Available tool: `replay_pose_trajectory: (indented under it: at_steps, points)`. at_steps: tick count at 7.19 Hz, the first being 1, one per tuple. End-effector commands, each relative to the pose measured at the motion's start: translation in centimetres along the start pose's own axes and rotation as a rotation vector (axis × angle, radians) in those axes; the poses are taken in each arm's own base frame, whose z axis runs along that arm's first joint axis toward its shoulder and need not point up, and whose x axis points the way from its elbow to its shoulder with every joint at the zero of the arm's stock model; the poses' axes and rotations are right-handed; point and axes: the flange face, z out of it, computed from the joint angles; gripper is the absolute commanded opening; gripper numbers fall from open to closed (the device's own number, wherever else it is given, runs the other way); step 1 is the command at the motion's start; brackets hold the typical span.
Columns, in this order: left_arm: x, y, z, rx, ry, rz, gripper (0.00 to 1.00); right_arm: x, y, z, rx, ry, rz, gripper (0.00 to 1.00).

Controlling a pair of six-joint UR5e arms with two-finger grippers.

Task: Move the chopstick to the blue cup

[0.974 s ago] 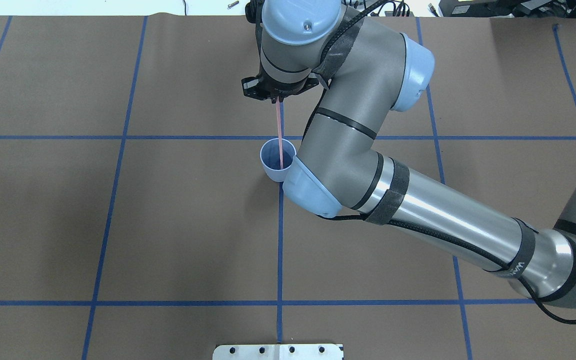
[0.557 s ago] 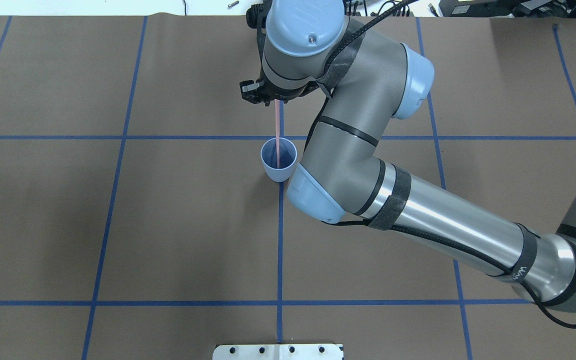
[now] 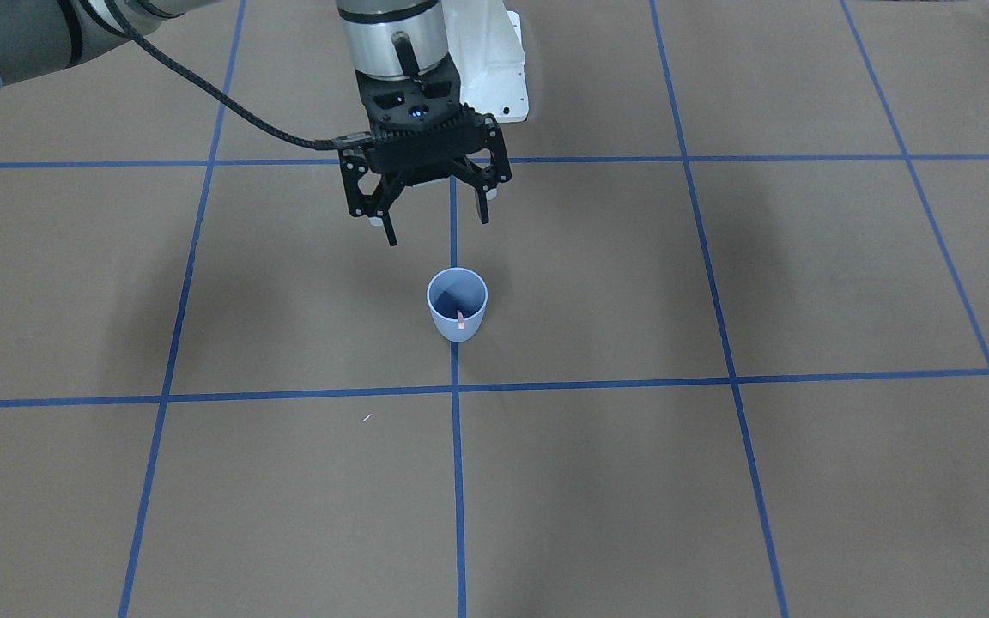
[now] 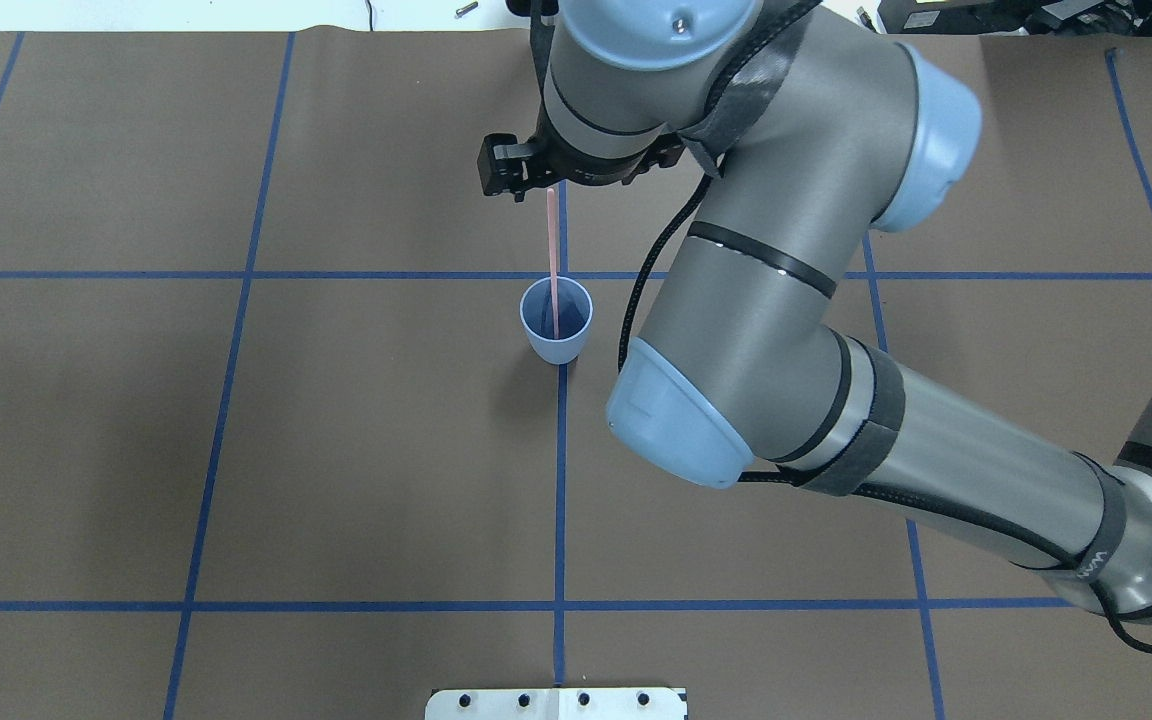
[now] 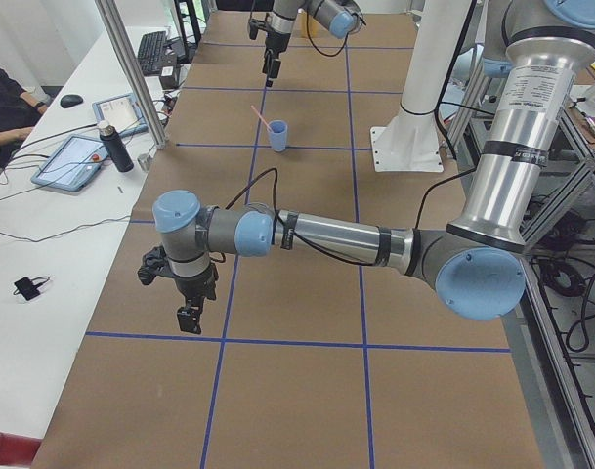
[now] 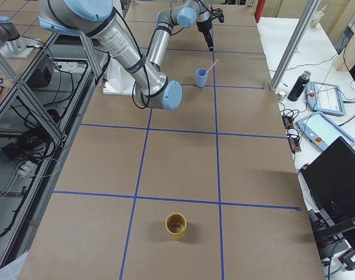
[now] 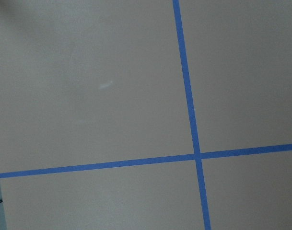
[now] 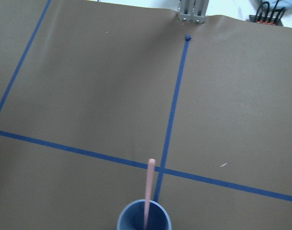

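**A:** What is the front-facing camera showing?

**B:** The right gripper is hanging high over the blue cup, fingers spread wide and gripping nothing. The pink chopstick is sitting inside the cup, seen almost end-on.

**A:** And from overhead?

**B:** The cup is standing upright on the brown table. The chopstick is leaning in it, with its upper end tipping toward the far edge. The right arm's wrist is covering most of the gripper.

**A:** The left side view?

**B:** The left gripper is hanging high over the table, well apart from the cup. I cannot tell whether its fingers are apart or together.

**A:** The right side view?

**B:** A tan cup is standing at the near end, well apart from the blue cup.

**A:** The wrist cameras?

**B:** The left one is showing only table and crossing blue tape lines. The right one is looking down on the chopstick, which is rising out of the cup's mouth.
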Motion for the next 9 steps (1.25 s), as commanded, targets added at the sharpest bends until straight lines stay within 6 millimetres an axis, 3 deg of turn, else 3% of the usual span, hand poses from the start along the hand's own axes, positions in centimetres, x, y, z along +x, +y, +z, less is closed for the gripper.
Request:
replay_pose_trajectory:
  at_steps: [1, 3, 4, 5, 6, 8, 9]
  points:
    - [-0.1, 0.1, -0.1, 0.003, 0.000, 0.009, 0.99, 10.1, -0.3, -4.2, -0.072, 0.086, -0.045, 1.00]
    - [-0.3, 0.4, 0.1, 0.004, 0.002, 0.006, 0.99, 28.0, 0.1, -4.7, -0.176, 0.114, -0.116, 1.00]
    - [-0.7, 0.9, 0.5, -0.004, 0.003, -0.002, 0.99, 36.0, 1.4, -4.3, -0.244, 0.109, -0.168, 1.00]
    - [-1.4, 1.5, 0.5, -0.005, 0.004, -0.016, 0.99, 43.1, 1.0, -4.4, -0.279, 0.115, -0.161, 1.00]
    - [-2.3, 3.1, 1.5, -0.015, 0.036, -0.037, 0.99, 48.3, 3.5, -3.4, -0.333, 0.116, -0.102, 1.00]
    - [-3.8, 5.6, 3.3, -0.004, 0.060, -0.042, 0.99, 58.6, 4.3, -2.6, -0.347, 0.161, 0.048, 1.00]
    - [-4.0, 5.8, 3.5, -0.009, 0.060, -0.045, 0.99, 63.6, 5.9, -1.1, -0.360, 0.164, 0.063, 1.00]
